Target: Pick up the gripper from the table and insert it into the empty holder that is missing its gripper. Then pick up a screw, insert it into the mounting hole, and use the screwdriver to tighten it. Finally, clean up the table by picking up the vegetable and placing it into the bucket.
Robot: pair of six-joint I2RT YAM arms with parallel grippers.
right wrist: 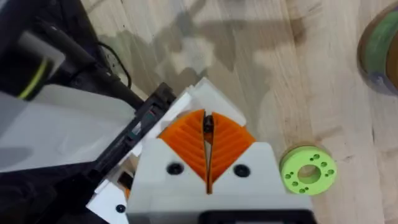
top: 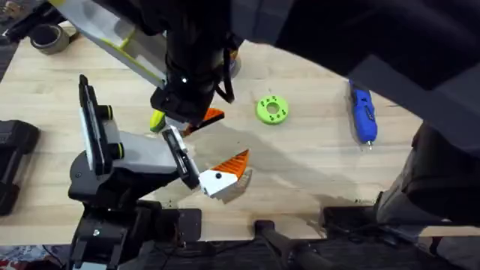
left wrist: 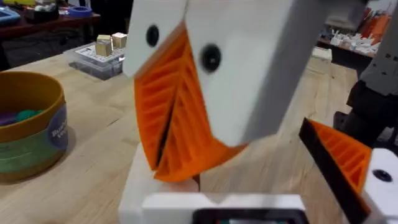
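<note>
The holder (top: 139, 154), grey-white with a black side plate, sits on the end of my left arm at the lower left. Its orange ribbed finger (top: 229, 166) (left wrist: 345, 158) stands at one end of its rail. At the other end an orange wedge, the gripper (top: 212, 116), sticks out; I cannot tell whether it is seated. My right gripper (right wrist: 207, 127) (left wrist: 171, 143) hangs point-down just over that end, pads shut on a small dark piece that looks like a screw (right wrist: 207, 122). The yellow-green vegetable (top: 156, 120) lies beside it. The blue screwdriver (top: 364, 114) lies at the far right.
A green disc with holes (top: 271, 109) (right wrist: 308, 171) lies right of the holder. The yellow-brown bucket (left wrist: 31, 124) (right wrist: 379, 50) stands behind. A tape roll (top: 49, 37) sits at the back left, and a clear box of blocks (left wrist: 102, 53) stands farther back.
</note>
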